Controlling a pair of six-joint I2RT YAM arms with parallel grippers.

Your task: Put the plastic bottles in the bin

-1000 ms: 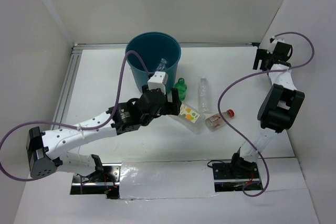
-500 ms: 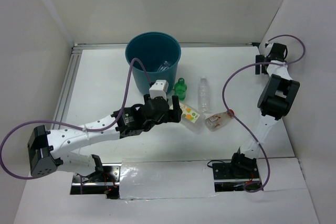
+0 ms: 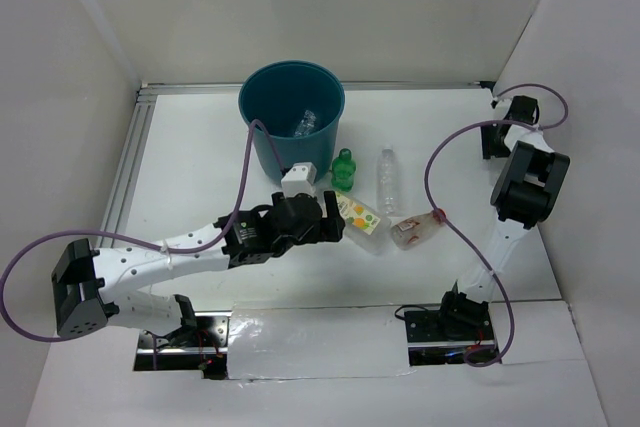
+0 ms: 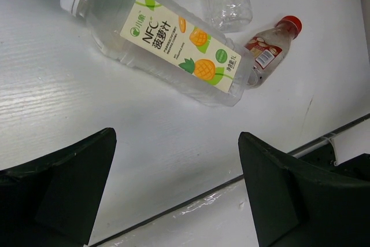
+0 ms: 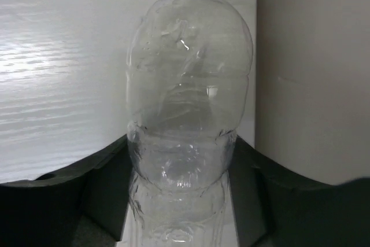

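The big bottle (image 4: 173,47) lying on its side has a white label (image 4: 184,50) with big green letters "NFC". Next to them, toward 5 o'clock, are green Chinese signs. The red-capped bottle (image 4: 267,50) at 3 o'clock has a barcode sticker, too small to read.

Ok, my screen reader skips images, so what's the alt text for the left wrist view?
A clear plastic bottle with a white-orange-green label lies sideways on the white table, a small red-capped bottle at its base; the open left gripper hovers above.
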